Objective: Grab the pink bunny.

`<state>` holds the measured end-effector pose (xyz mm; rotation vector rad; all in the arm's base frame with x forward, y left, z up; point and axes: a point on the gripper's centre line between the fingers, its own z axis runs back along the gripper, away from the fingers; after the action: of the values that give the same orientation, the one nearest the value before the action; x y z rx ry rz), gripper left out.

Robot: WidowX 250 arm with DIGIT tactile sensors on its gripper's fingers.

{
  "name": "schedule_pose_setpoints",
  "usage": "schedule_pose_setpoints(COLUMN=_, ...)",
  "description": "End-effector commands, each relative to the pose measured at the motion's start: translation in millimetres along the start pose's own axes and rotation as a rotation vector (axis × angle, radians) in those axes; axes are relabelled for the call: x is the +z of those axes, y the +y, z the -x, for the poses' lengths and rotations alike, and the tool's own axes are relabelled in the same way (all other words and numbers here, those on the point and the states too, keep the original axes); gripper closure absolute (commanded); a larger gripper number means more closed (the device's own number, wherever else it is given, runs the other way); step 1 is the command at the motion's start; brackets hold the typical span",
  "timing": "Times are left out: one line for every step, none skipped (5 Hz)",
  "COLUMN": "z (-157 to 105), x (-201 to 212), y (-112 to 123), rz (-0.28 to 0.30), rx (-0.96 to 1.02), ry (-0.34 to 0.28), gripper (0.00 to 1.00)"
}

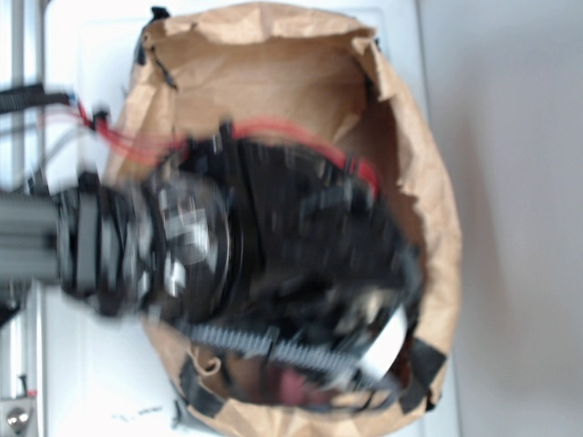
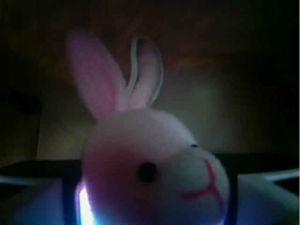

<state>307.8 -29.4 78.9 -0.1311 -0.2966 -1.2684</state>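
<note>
Right, the gripper (image 2: 154, 206) is down inside the brown paper bag (image 1: 428, 209), and the pink bunny (image 2: 150, 164) sits squarely between its pale fingers (image 2: 33, 199), head filling the wrist view. Whether the jaws have closed on it cannot be told. It looks like the grasp stage; next comes a firm squeeze, then a lift. The bunny is fluffy plush, long-eared, with a cord loop (image 2: 136, 61) behind it; the bag is crinkled paper.
</note>
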Motion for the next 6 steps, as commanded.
schedule_pose_setpoints(z=21, x=93, y=12, rz=-0.213, rx=0.453, ry=-0.14, gripper=1.0)
schedule_pose_setpoints(z=28, x=114, y=6, rz=-0.202, rx=0.718, ry=-0.052, gripper=1.0)
schedule_pose_setpoints(z=23, x=114, y=0, rz=-0.282, rx=0.866, ry=0.082, gripper=1.0)
schedule_pose_setpoints(z=22, x=113, y=2, rz=-0.256, rx=0.941, ry=0.116, gripper=1.0)
schedule_pose_setpoints(z=22, x=116, y=3, rz=-0.264, rx=1.014, ry=0.048, gripper=1.0)
schedule_pose_setpoints(z=22, x=116, y=0, rz=-0.292, rx=1.038, ry=0.053, gripper=1.0)
